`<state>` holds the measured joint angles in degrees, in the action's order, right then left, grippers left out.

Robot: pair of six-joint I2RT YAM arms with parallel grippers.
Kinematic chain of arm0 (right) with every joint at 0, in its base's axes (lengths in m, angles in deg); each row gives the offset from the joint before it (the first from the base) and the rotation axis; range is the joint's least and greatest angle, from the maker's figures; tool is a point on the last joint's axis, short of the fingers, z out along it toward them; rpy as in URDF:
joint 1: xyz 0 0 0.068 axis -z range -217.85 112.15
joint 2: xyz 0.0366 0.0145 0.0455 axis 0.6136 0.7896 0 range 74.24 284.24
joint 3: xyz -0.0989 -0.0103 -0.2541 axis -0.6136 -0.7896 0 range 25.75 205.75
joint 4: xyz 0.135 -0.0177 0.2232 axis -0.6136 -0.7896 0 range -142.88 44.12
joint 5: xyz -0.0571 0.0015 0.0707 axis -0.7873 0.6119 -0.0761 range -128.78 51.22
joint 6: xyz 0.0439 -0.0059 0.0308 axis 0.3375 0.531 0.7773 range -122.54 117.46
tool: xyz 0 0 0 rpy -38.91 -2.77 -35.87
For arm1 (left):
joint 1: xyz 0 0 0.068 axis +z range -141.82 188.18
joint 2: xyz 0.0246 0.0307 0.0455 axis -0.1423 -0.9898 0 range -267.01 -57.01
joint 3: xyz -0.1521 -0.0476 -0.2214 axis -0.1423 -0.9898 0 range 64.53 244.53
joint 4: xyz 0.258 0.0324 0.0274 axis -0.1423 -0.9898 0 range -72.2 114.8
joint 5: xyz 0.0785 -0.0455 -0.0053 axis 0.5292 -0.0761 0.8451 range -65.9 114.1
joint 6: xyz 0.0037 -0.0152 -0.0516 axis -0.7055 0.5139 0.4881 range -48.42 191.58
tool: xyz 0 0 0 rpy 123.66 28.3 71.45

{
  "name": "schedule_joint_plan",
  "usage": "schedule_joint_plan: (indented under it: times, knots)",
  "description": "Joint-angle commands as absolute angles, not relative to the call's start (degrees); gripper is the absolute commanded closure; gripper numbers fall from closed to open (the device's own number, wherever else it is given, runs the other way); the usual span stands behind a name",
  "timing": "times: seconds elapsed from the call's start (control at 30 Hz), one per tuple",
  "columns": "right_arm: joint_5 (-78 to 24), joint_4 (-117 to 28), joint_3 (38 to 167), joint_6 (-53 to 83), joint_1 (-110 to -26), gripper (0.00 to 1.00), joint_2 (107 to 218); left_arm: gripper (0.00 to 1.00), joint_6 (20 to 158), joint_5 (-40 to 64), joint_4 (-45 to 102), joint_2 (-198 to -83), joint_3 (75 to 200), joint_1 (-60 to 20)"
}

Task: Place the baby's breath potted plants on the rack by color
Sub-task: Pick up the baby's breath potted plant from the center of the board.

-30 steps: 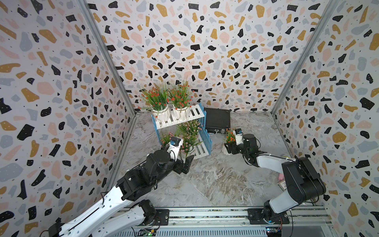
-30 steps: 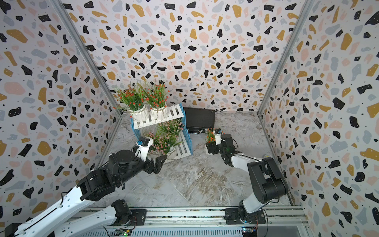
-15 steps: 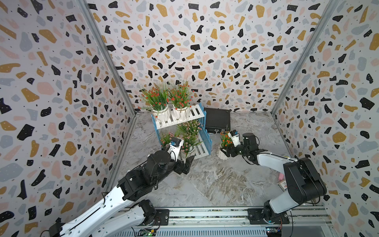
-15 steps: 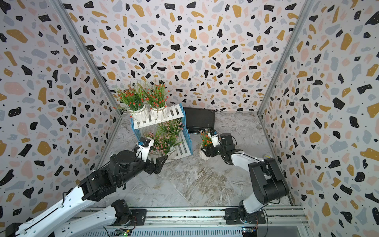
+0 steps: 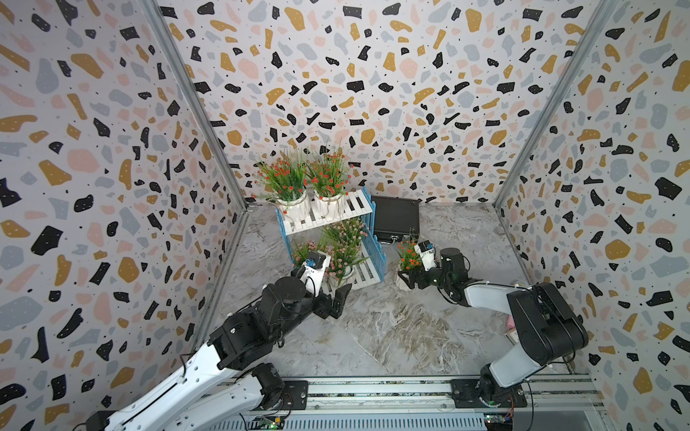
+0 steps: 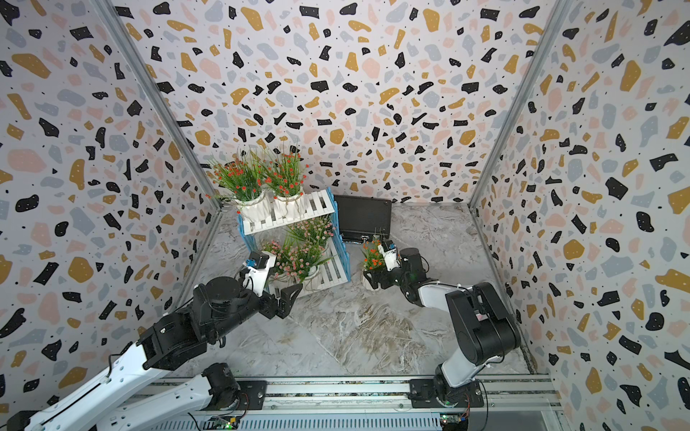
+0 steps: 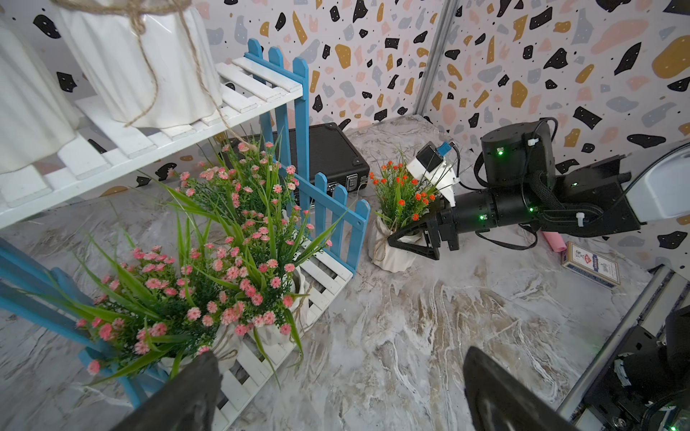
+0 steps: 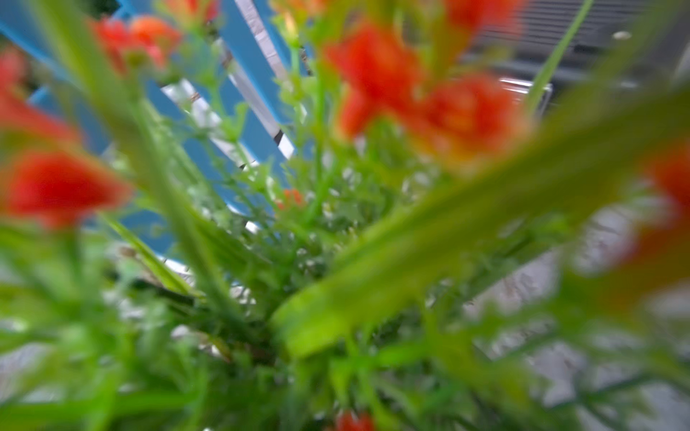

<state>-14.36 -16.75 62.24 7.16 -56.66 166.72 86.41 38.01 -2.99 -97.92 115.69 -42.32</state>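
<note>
Nearest me, the left gripper (image 5: 340,298) hangs spread and empty before the rack (image 5: 376,257). Right of it, the right gripper (image 5: 406,279) straddles the pot (image 7: 388,255) of the orange-red plant (image 7: 399,197) on the desk (image 5: 392,328); clamped or loose, I cannot tell. Best grip low, lift upright, then reach the free right end of the far top shelf (image 5: 356,203).

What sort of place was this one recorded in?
Probably a staged robot test cell, not a home: terrazzo-print walls box in a marble-look tabletop, and the left arm and right arm stand on a metal rail at its front edge.
</note>
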Motion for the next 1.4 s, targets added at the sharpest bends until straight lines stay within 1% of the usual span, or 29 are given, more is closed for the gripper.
schedule_joint_plan:
  times: [0.0,0.03,0.07,0.3,0.7,0.93,1.13,1.27,1.37]
  knots:
    - [-16.7,-7.6,61.0,11.0,-56.5,0.04,168.7,0.01,86.6,37.3,0.1,-98.4,115.8,-42.6]
    - [-17.2,-6.0,60.8,11.4,-56.5,0.04,169.5,0.01,86.4,37.4,0.1,-98.3,115.9,-42.6]
    - [-17.2,-4.9,60.7,11.8,-56.6,0.0,170.3,0.01,86.3,37.5,0.0,-98.2,115.8,-42.6]
    - [-20.5,-1.2,60.8,11.3,-57.3,0.0,172.9,0.01,86.1,37.7,0.0,-98.5,115.5,-42.6]
    - [-25.8,-3.5,62.8,6.5,-58.7,0.0,172.7,0.01,85.7,38.0,0.8,-99.7,115.5,-42.6]
    - [-27.8,-1.6,64.1,6.7,-58.8,0.0,174.4,0.01,85.6,38.2,0.6,-99.7,115.6,-42.7]
    - [-27.3,-3.3,66.3,8.3,-58.9,0.0,175.9,0.01,85.4,38.4,0.3,-99.6,115.6,-42.6]
    - [-28.4,-5.5,67.6,8.5,-58.9,0.06,176.1,0.01,85.4,38.4,0.1,-99.4,115.7,-42.6]
    - [-28.8,-6.3,67.9,8.7,-58.8,0.15,176.0,0.01,85.5,38.4,0.1,-99.3,115.7,-42.5]
